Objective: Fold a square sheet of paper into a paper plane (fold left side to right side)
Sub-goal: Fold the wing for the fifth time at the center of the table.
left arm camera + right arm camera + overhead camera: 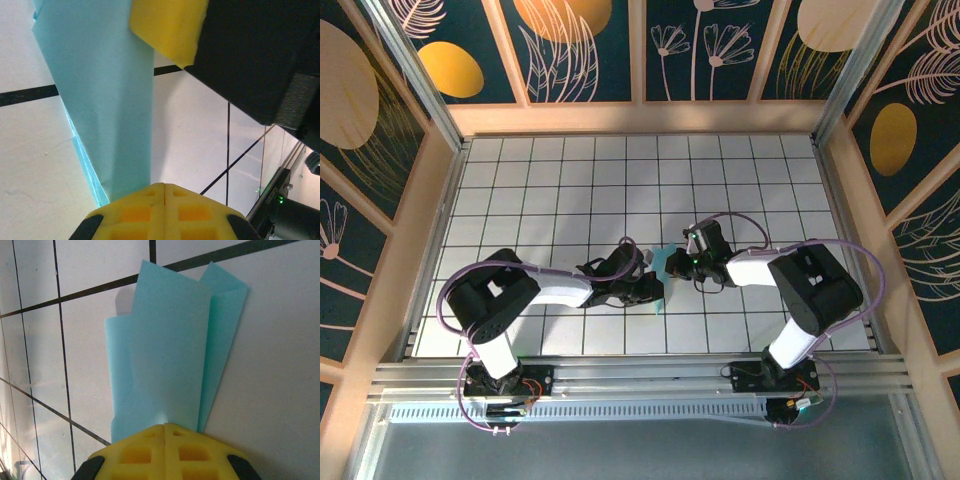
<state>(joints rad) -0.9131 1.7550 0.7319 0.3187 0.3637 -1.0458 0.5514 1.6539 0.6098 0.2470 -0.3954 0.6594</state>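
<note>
White squared surface [550, 180], ruled with black lines, is bordered by pale wooden rails and dark blue panels [360, 150] painted with flowers and gold discs. From the near left corner the left arm [555, 290] is stretched across towards the middle, and its jaws are seen closed, the yellow pads [135, 215] pressed flat together. The light-blue square sheet of paper [663, 262] is found near the middle of the surface, between the two arms, folded into a narrow layered strip. In the left wrist view the square sheet of paper [105, 100] is seen running from those pads away to the far left; whether it is pinched there or only touched cannot be told. A yellow pad [167, 25] of the right jaws is seen at its far end. In the right wrist view the right jaws are closed on the square sheet of paper [170, 355], whose overlapping folds fan out from between the meeting pads [135, 455]. The right arm [760, 270] is bent in from the near right corner.
</note>
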